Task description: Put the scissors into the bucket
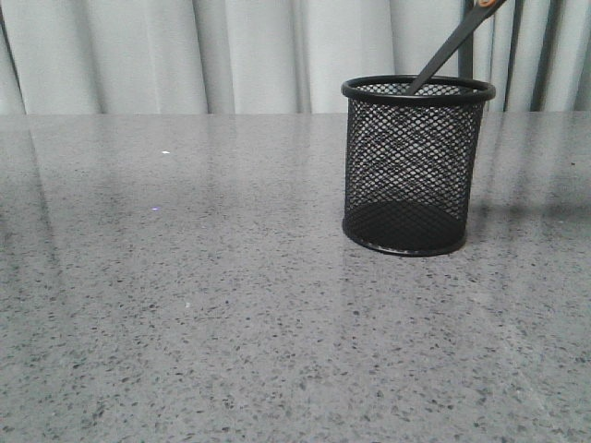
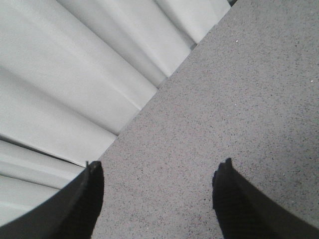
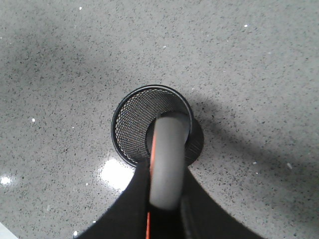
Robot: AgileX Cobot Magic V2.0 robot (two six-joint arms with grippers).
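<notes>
The bucket (image 1: 417, 166) is a black wire-mesh cup standing upright on the grey table, right of centre in the front view. The scissors (image 1: 452, 44) slant down from the top right, blade tip inside the bucket's rim, orange accent at the frame's top edge. In the right wrist view my right gripper (image 3: 164, 199) is shut on the scissors' grey, orange-lined handle loop (image 3: 165, 159), held directly over the bucket's mouth (image 3: 144, 117). My left gripper (image 2: 159, 167) is open and empty above bare table beside the curtain.
The speckled grey table (image 1: 185, 305) spreads across the front view. A pale pleated curtain (image 1: 231, 51) hangs behind the table's far edge and also shows in the left wrist view (image 2: 65, 74).
</notes>
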